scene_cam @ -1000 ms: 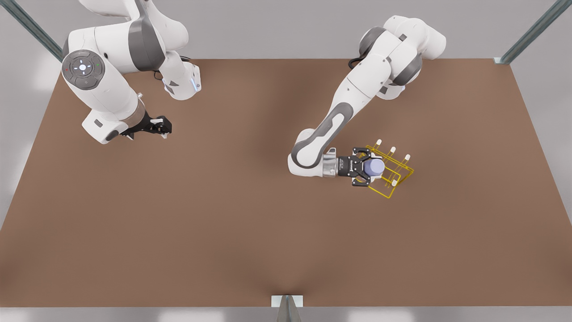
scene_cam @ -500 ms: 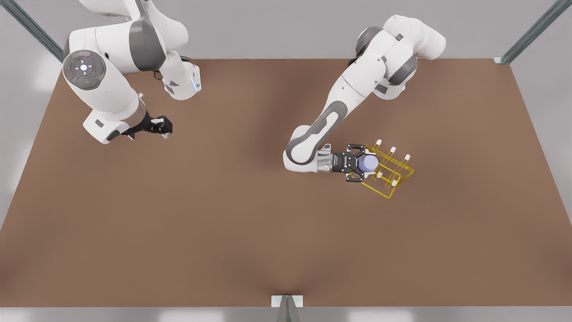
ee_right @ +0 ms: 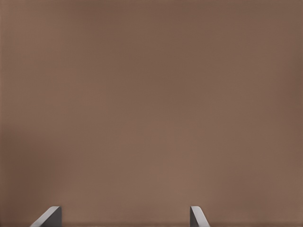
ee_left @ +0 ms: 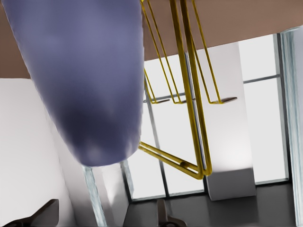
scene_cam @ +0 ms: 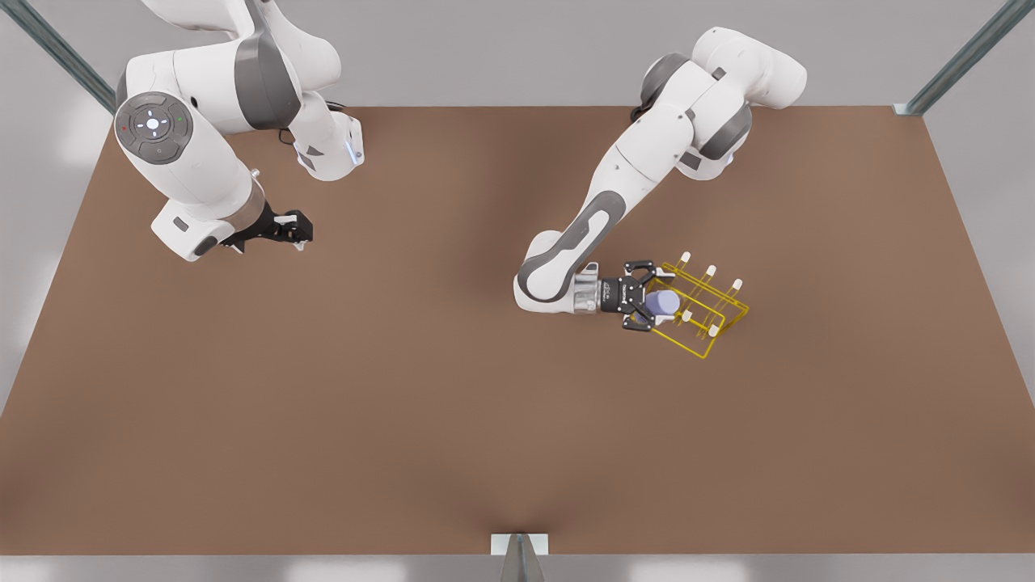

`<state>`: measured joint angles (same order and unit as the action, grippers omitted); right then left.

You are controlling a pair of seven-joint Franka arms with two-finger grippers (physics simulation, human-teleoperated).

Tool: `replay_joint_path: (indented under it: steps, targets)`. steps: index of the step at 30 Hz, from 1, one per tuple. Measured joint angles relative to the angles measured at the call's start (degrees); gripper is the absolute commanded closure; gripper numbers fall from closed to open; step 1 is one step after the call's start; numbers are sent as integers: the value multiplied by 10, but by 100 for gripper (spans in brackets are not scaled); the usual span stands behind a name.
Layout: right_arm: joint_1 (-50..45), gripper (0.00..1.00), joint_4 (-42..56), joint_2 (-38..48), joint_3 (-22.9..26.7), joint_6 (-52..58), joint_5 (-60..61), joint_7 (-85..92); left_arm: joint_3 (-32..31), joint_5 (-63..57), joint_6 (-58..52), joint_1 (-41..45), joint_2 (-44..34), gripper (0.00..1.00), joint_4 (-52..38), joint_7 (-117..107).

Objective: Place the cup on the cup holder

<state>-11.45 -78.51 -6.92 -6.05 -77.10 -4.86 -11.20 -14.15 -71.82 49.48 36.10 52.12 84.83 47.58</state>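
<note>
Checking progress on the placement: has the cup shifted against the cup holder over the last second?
Yes. The cup in the left end effector has slid toward the front view's left, toward the near-left edge of the fixed cup holder.

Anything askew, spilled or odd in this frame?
Nothing stands out. The left claw is around the cup at the near end of the upright rack. The right claw waits open over bare table.
</note>
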Motion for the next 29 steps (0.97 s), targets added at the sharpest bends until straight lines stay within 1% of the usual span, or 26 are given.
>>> replay_joint_path:
  steps: [3, 5, 6, 7, 8, 9, 11, 13, 14, 15, 17, 18, 20, 21, 23, 29]
  targets:
    - [0, 0, 0, 0, 0, 0, 0, 0, 0, -1, -8, 7, -1, 0, -15, -3]
    - [-1, 0, 0, 0, 0, 0, 0, 0, 0, -10, -14, 10, -1, 0, -64, -1]
    - [-1, 0, 0, 0, 0, 0, 1, 0, 0, -18, -15, 7, -2, 0, -120, 1]
    - [-1, 0, 0, 0, 0, 0, 1, 0, -3, -8, -14, -4, -6, 0, -201, 4]
    - [-1, 0, 0, 0, 0, 0, 1, 0, -6, 26, -11, -28, -16, 0, -286, 6]
    - [-1, 0, 0, 0, 0, 0, 1, 0, -7, 82, -3, -74, -32, 0, -349, 5]
    - [-2, 0, 0, 0, 0, 0, 1, 0, -8, 249, 23, -188, -62, 0, -400, -19]
    - [-3, 0, 0, 0, 0, 0, 1, 0, -7, 405, 63, -276, -93, 0, -412, -76]
    - [-4, 0, -1, 0, 0, 0, 1, 0, -2, 457, 76, -300, -125, 0, -412, -103]
    - [-5, 0, 0, -1, 0, 0, 1, 0, 10, 496, 88, -313, -184, 0, -377, -129]
    - [-7, 0, 0, -1, 0, 0, 1, 0, 29, 550, 127, -317, -314, 0, -243, -176]
    - [-8, 0, 0, -1, 0, 0, 1, 0, 47, 572, 151, -306, -365, 0, -184, -197]
    - [-9, 0, 0, -1, 0, 0, 1, 0, 71, 608, 202, -294, -431, 0, -83, -237]
    - [-8, 0, 0, -1, 0, 0, 1, 0, 76, 621, 225, -291, -447, 0, -52, -256]
    - [-5, 0, 1, -1, 1, 0, 2, 0, 81, 642, 261, -288, -460, 0, -26, -290]
    - [12, 0, 3, -1, 5, 0, 12, 1, 85, 667, 318, -286, -464, 0, -17, -371]
